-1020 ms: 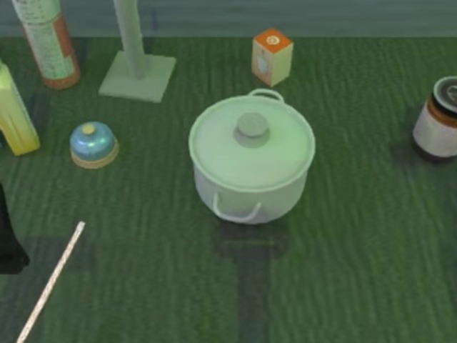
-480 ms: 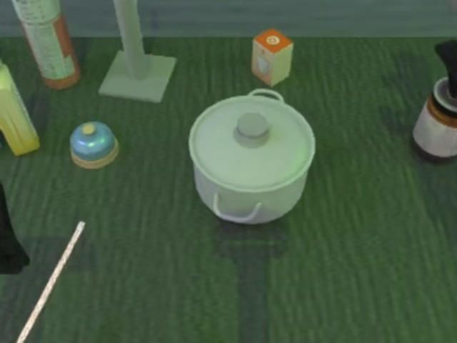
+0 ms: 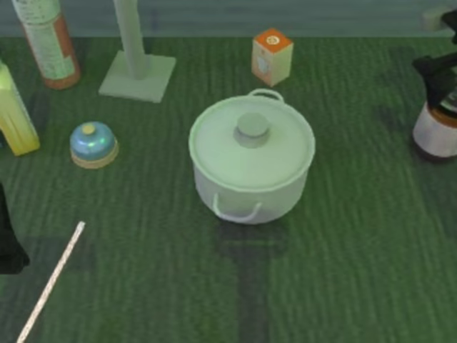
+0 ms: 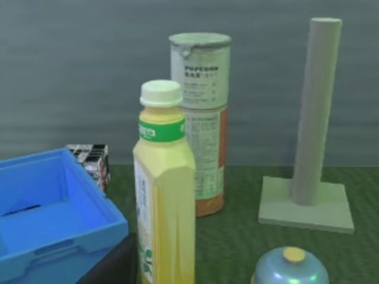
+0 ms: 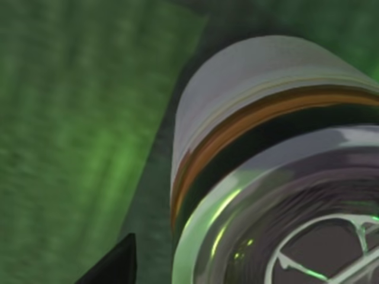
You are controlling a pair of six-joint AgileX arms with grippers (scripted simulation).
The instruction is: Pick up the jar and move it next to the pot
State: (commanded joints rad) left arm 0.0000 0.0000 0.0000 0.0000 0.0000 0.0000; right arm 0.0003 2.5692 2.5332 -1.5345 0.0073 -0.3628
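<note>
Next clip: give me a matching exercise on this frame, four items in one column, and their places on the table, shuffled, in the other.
Items:
1. pot
2. jar
3. blue bell
4. orange-topped box

Places (top view):
A. at the table's right edge, under the right gripper
B. on the table's left side, near the yellow bottle
C. at the table's middle
D. toward the far edge, just beyond the pot

Pairs: 1-C, 2-A, 3-B, 4-D
</note>
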